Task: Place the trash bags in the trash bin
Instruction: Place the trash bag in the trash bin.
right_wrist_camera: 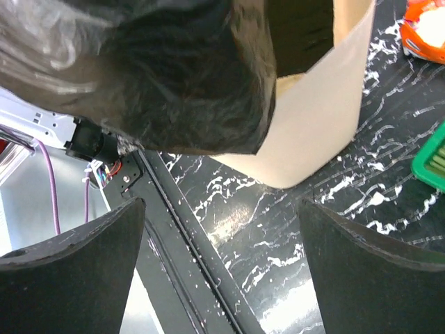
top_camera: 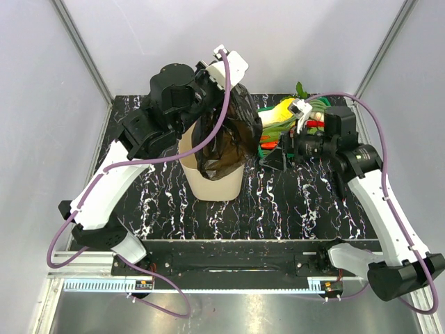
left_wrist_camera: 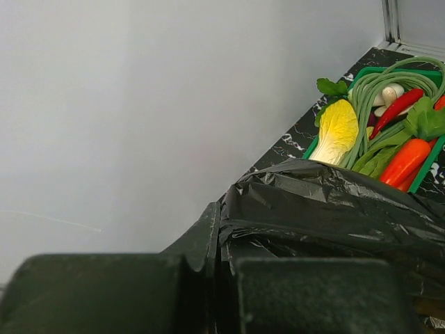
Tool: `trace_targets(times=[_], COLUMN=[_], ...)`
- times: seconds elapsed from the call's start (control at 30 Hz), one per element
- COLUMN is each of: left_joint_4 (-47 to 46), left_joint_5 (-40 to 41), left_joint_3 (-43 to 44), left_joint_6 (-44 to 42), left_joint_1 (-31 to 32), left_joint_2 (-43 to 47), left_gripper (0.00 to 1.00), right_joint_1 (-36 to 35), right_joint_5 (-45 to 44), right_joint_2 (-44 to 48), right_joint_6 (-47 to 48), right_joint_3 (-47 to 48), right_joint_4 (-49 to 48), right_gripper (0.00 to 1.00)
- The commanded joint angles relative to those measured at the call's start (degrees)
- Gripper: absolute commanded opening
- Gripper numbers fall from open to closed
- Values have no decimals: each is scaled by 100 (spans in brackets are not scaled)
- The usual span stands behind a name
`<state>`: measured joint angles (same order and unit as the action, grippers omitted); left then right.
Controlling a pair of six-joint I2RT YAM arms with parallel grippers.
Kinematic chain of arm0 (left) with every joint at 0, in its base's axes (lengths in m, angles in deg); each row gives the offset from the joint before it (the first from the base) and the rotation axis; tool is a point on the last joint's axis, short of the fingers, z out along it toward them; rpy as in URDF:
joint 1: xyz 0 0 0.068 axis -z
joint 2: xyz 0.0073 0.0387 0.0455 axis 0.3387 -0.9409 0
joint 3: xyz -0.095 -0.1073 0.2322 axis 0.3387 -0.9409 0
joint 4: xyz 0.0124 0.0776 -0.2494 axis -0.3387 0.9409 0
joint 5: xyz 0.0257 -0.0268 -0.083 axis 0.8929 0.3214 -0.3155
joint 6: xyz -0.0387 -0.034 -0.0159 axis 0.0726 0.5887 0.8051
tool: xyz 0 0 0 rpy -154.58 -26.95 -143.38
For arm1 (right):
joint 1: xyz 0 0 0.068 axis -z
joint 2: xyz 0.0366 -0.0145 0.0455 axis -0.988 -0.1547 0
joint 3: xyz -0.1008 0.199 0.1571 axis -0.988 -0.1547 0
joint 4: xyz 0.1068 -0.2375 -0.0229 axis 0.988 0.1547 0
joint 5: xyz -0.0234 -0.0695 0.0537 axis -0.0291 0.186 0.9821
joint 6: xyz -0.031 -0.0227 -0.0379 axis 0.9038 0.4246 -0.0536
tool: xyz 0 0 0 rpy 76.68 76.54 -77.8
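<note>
A glossy black trash bag (top_camera: 233,136) hangs from my left gripper (top_camera: 224,90) above the cream trash bin (top_camera: 214,184), its lower part hanging free in front of the bin's rim, outside the bin. In the left wrist view the bag (left_wrist_camera: 327,209) is pinched between my shut fingers (left_wrist_camera: 208,236). My right gripper (top_camera: 285,149) is open and empty, just right of the bin. In the right wrist view the bag (right_wrist_camera: 174,76) hangs over the bin (right_wrist_camera: 320,118), ahead of my spread fingers (right_wrist_camera: 76,271).
A green tray (top_camera: 268,148) of toy vegetables stands at the back right, behind my right gripper; it also shows in the left wrist view (left_wrist_camera: 427,170). An orange item (right_wrist_camera: 424,31) lies on the black marbled table (top_camera: 278,209). White walls enclose the table.
</note>
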<state>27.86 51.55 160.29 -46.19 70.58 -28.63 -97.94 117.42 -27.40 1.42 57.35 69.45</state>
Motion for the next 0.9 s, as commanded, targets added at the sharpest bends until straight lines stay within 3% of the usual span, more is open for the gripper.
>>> trace_targets(times=[0.0,0.33,0.63,0.87], left_joint_4=[-34,89,106,115], left_joint_5=[62,-61,-79,-184], left_joint_3=[290,317,193,211], left_joint_6=[89,177,125,142], left_joint_1=[-7,-16,-16,-7], left_joint_2=[90,63,81,46], left_gripper=[0,0,0,0], right_joint_1=[-345,-531,-759,-830], right_joint_5=[-90,33,850,298], right_joint_2=[-103,-525,-657,-779], right_joint_6=[-30,-162,48,260], right_joint_3=[5,471,1209,1420], right_joint_4=[-650,-1186,-687,-641], right_gripper=[95,92,90,90])
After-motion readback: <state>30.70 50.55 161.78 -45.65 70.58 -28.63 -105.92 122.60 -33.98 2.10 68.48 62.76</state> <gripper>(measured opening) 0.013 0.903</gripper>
